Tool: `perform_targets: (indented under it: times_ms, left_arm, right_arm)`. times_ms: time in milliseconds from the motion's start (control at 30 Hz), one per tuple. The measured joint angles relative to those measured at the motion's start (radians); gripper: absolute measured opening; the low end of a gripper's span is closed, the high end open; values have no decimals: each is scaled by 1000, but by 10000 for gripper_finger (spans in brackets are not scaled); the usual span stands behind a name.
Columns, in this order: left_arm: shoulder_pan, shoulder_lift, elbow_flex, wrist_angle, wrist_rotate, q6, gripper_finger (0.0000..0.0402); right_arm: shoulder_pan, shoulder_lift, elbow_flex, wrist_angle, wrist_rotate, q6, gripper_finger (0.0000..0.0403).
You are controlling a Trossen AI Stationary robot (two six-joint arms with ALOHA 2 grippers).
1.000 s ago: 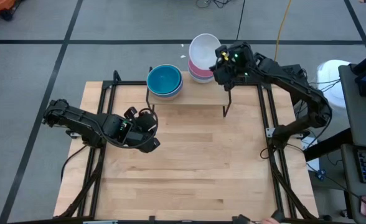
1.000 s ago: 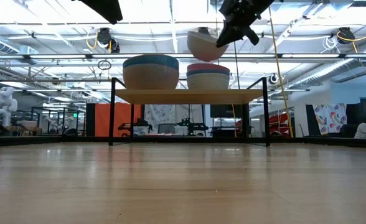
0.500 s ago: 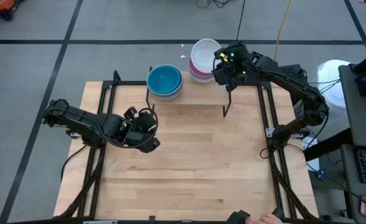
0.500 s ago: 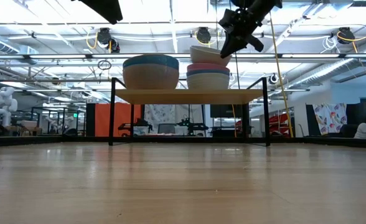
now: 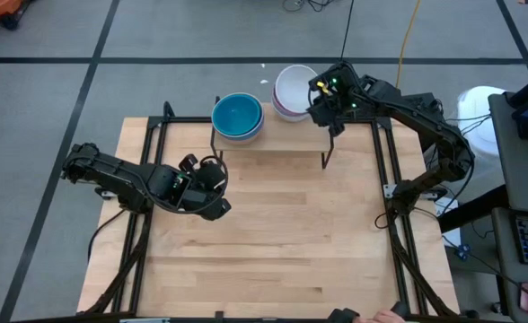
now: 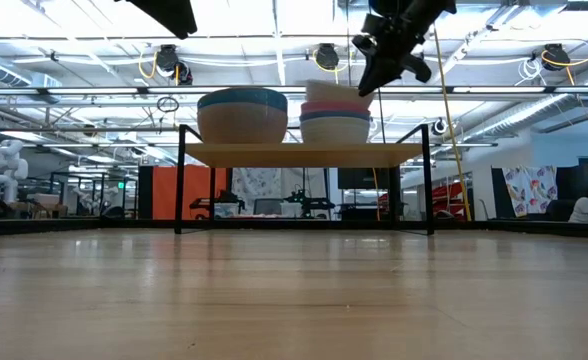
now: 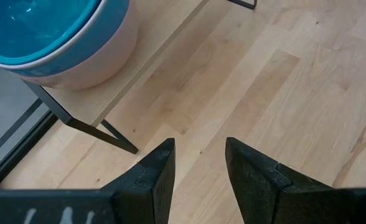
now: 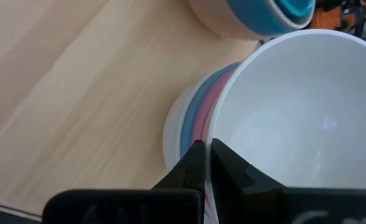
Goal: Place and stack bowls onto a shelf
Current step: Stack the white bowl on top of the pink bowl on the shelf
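The shelf (image 5: 286,136) stands at the table's far edge. On its left end rests a stack of bowls (image 5: 237,117) with a teal one on top, also seen in the left wrist view (image 7: 52,37). On its right end is a second stack, cream, blue and pink (image 6: 334,118), with a white bowl (image 5: 291,88) over it. My right gripper (image 8: 206,150) is shut on that white bowl. My left gripper (image 7: 198,152) hangs open over the table's left middle, short of the shelf (image 7: 139,68), touching nothing. My right gripper pinches the white bowl's rim (image 8: 223,134) on the side toward the table's right, one finger inside the bowl and one outside. The fingers slant down from above and from the right. The bowl is held tilted just over the pink bowl (image 8: 203,106) atop the right stack.
Black frame rails (image 5: 385,170) run along the table's left and right sides. A person's hand (image 5: 381,316) shows at the near edge. Bare wood (image 5: 282,233) lies between the shelf and the near edge. A white bin (image 5: 479,112) stands right of the table.
My right gripper has come down toward the right stack with the white bowl. The bowl was lifted and tilted above the stack a second ago; now it is lower and less tilted, but not yet set into the pink bowl. The gripper has stayed shut on the rim.
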Motion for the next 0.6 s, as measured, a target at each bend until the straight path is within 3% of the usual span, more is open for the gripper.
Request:
perform_targets:
  times_ms: [600]
  left_arm:
    - [0, 0, 0, 0, 0, 0, 147]
  right_arm:
    - [7, 5, 0, -96, 0, -24, 0]
